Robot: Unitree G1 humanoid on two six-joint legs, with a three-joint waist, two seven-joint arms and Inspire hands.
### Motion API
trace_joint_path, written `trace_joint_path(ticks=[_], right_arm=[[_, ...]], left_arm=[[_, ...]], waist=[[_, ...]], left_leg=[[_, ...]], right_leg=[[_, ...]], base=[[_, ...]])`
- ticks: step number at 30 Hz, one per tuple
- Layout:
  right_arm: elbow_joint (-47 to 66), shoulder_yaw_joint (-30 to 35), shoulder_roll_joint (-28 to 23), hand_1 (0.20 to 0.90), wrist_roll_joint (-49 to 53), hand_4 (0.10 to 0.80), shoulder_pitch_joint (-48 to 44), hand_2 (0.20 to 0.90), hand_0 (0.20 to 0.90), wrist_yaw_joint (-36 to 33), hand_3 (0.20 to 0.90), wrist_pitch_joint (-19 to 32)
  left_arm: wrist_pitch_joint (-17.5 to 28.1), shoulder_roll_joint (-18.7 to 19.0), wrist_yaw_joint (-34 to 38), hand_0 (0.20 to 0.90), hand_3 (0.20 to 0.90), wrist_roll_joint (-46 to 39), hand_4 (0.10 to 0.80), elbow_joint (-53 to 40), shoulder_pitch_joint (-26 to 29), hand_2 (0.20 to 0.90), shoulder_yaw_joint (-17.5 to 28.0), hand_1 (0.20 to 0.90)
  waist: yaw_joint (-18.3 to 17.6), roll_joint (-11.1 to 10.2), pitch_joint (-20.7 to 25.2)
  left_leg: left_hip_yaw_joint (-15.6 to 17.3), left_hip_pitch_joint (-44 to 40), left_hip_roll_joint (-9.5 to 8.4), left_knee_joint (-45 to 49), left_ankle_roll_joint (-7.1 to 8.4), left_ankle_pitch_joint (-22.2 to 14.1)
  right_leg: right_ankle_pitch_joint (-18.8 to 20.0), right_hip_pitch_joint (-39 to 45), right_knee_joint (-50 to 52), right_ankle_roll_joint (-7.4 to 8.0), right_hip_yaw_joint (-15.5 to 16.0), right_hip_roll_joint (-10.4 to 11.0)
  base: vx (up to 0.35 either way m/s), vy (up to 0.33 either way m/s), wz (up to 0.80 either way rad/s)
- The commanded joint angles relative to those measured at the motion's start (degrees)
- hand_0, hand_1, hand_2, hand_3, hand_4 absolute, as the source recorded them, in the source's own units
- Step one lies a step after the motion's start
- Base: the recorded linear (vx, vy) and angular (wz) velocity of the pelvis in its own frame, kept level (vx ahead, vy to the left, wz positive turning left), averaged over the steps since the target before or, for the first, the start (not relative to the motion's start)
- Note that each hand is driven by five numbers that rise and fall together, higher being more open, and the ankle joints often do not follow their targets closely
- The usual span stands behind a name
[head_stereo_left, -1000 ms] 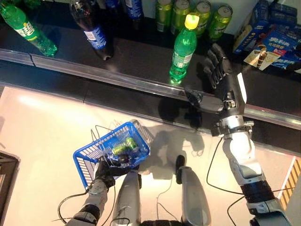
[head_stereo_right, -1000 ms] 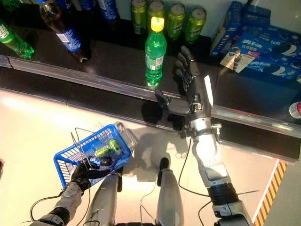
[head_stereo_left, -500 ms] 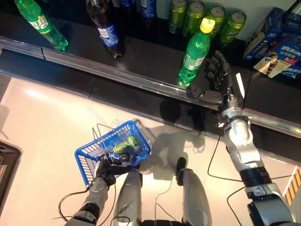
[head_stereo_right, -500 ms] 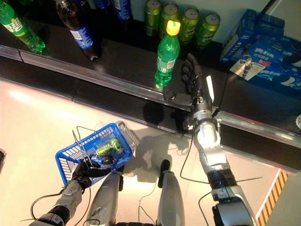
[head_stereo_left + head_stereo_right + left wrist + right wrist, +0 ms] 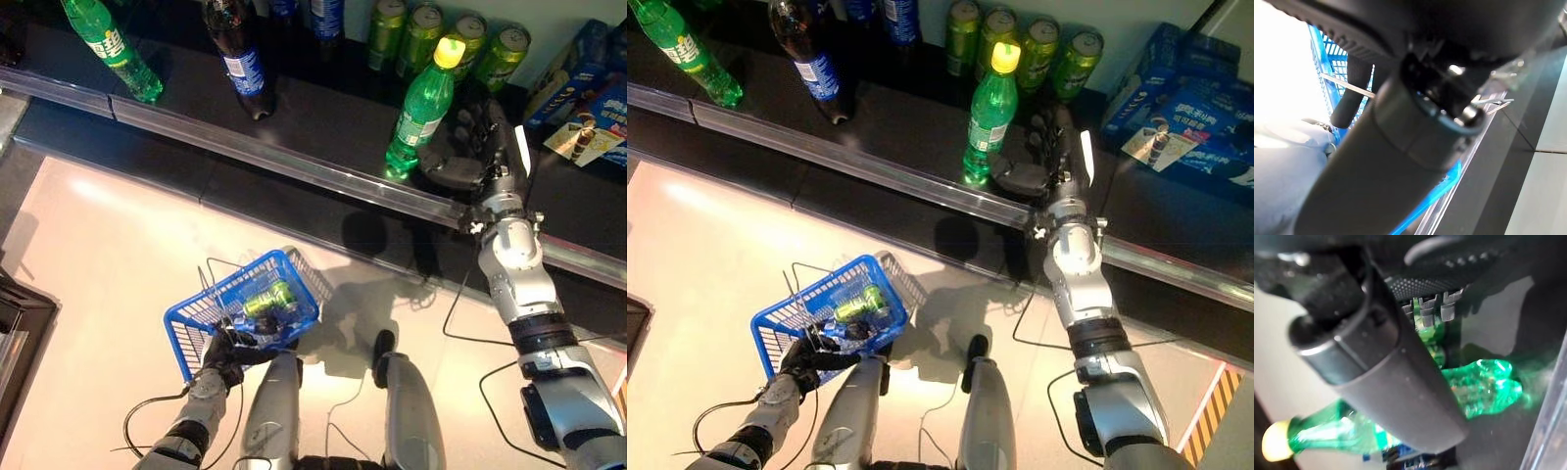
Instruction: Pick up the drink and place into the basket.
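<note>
The drink, a green bottle with a yellow cap (image 5: 421, 110), stands upright on the dark shelf (image 5: 313, 122). My right hand (image 5: 477, 155) is open just to its right, fingers straight beside the body and thumb reaching toward the base. In the right wrist view the green bottle (image 5: 1484, 384) shows just past the thumb (image 5: 1381, 377). Low by the floor, my left hand (image 5: 223, 351) is shut on the wire handle of the blue basket (image 5: 196, 321). Green cans (image 5: 266, 299) lie inside it. The left wrist view shows the blue basket (image 5: 1320, 54) past that hand.
Another green bottle (image 5: 110, 47) and a cola bottle (image 5: 240, 61) stand further left on the shelf. A row of green cans (image 5: 423, 31) is behind the drink, blue snack boxes (image 5: 588, 93) at the right. A metal rail (image 5: 294, 162) runs along the shelf's front edge.
The camera view has shifted. My right hand has closed in on the green bottle from its right, so the gap between them is nearly gone. The left hand still holds the basket.
</note>
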State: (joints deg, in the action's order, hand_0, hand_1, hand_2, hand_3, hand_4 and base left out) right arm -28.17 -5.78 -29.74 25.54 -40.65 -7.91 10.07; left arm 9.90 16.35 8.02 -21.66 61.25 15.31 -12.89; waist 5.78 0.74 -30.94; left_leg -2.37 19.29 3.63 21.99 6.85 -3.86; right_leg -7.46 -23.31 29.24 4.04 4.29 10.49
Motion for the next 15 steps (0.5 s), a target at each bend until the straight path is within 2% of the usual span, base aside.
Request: trace_joint_path(ticks=[1,15], right_arm=[[3.1,0.6,-5.9,0.900,4.1,0.800,-9.9,0.900,0.900,1.3,0.900,3.8],[0.8,-2.0,-5.5,0.900,3.8,0.800,-15.0,0.900,0.900,1.0,0.900,3.3]], left_arm=[[2.7,5.5,0.4,0.300,0.200,-0.5,0.100,-5.7,-4.2,0.300,-1.6,0.300],[2.4,5.5,0.3,0.300,0.200,-1.2,0.100,-6.0,-3.1,0.300,-2.5,0.300]], waist=[[1.4,0.7,1.6],[2.1,1.0,1.2]], left_leg=[[-3.1,4.4,-0.97,6.8,-2.86,0.1],[-3.5,4.2,-1.22,5.4,-3.14,-0.1]], right_leg=[[5.5,5.8,-7.3,-0.29,2.6,4.1],[5.2,4.6,-6.6,-0.19,2.8,4.2]], base=[[0.000,0.000,0.00],[-0.001,0.001,0.01]])
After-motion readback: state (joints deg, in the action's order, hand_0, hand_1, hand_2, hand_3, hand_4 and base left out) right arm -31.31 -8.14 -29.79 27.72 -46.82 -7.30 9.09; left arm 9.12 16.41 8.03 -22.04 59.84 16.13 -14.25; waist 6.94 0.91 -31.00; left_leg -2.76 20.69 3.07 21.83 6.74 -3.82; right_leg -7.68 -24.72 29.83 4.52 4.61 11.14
